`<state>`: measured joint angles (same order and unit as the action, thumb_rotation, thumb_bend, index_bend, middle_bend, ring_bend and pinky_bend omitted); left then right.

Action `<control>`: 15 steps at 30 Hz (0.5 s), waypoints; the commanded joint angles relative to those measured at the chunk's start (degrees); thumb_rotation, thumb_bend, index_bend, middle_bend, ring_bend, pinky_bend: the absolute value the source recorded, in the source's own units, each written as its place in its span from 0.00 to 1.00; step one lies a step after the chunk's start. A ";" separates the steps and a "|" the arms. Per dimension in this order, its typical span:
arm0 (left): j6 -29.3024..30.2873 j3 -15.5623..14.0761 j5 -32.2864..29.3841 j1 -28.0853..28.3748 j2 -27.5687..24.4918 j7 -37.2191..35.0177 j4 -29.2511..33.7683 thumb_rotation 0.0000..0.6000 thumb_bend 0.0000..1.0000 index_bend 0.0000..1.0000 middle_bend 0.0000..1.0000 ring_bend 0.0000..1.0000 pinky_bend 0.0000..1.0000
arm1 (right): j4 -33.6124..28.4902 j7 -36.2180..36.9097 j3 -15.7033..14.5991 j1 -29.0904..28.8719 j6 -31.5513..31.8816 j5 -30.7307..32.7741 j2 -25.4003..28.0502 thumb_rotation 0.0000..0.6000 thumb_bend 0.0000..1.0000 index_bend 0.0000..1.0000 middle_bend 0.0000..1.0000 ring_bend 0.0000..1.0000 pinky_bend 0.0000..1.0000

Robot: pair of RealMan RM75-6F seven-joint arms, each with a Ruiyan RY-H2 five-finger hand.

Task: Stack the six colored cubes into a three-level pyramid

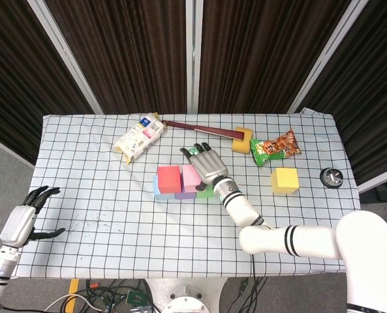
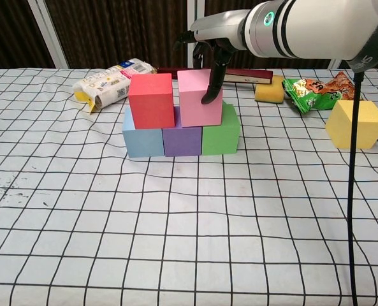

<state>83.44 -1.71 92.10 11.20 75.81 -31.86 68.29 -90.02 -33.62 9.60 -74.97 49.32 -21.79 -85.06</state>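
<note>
Above pink cube (image 2: pixel 199 97), right hand (image 1: pixel 206 165) outspread.
</note>
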 commanded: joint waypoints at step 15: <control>-0.14 -0.03 -0.11 -0.02 0.07 -0.36 -0.25 1.00 0.03 0.13 0.17 0.07 0.11 | 0.03 -0.53 0.34 0.08 0.28 0.40 -0.64 1.00 0.12 0.00 0.49 0.02 0.00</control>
<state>83.30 -1.74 92.00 11.18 75.89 -32.23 68.05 -89.99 -34.15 9.94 -74.90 49.61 -21.39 -85.70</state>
